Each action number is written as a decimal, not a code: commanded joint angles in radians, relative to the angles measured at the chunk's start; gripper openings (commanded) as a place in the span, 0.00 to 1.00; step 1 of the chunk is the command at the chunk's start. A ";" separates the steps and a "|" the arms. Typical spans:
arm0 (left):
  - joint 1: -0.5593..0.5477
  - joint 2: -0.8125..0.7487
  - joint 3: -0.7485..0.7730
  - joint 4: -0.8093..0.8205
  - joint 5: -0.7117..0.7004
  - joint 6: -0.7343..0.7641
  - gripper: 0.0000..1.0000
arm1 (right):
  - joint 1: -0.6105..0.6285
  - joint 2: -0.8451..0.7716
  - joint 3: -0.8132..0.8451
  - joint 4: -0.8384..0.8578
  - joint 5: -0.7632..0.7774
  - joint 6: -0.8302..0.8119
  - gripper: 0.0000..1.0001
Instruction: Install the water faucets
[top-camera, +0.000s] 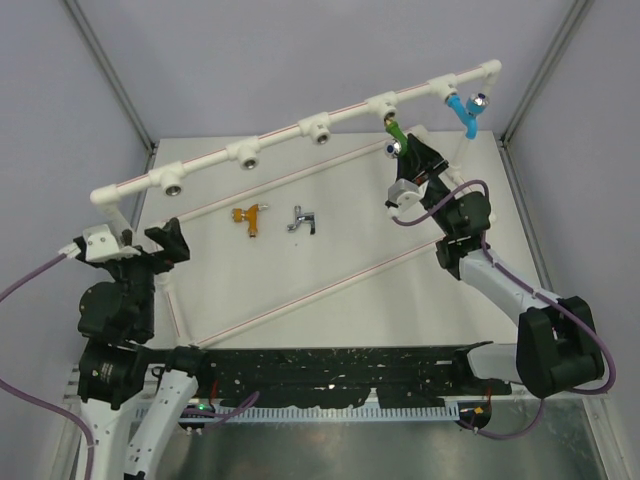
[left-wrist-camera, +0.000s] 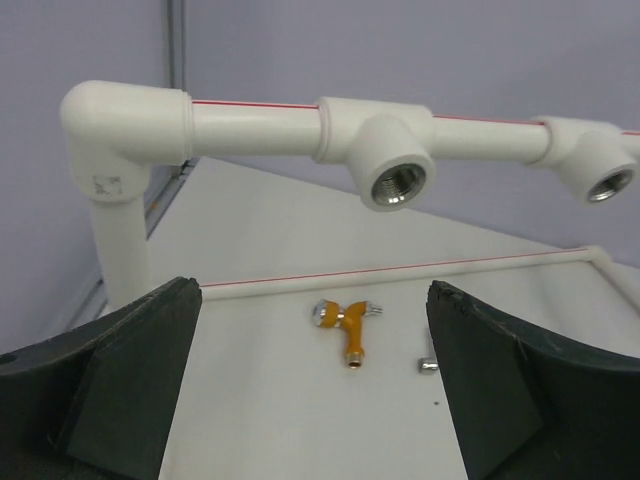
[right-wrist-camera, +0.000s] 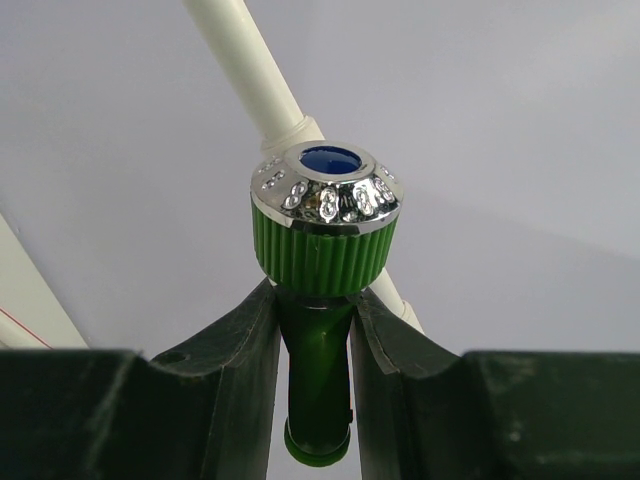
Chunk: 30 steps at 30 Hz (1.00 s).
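Clamped between the fingers of the right gripper (right-wrist-camera: 315, 300), the green faucet (right-wrist-camera: 325, 250), held by its stem just under the ribbed chrome-topped cap, a tube of the white pipe frame (right-wrist-camera: 250, 75) behind it. Spread wide and holding nothing, the left gripper (left-wrist-camera: 312, 300); on the table (left-wrist-camera: 260, 400) ahead, between its fingers, the orange-gold faucet (left-wrist-camera: 348, 322), with the silver faucet (top-camera: 302, 220) nearer its right finger. Farthest, beyond the right gripper, the blue faucet (top-camera: 463, 108) hanging from the frame.

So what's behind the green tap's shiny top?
A white pipe runs behind the green faucet, which the right tool grips. The top hides part of that pipe.
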 joint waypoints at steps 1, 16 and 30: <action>0.006 0.034 0.055 -0.021 0.152 -0.254 1.00 | -0.009 -0.036 0.042 0.047 0.008 0.003 0.05; 0.008 0.215 0.165 0.060 0.084 -0.717 0.98 | -0.009 -0.119 0.047 -0.015 0.005 0.021 0.05; 0.184 0.228 -0.010 0.359 0.067 -1.029 0.94 | -0.011 -0.133 0.040 -0.002 0.026 0.024 0.05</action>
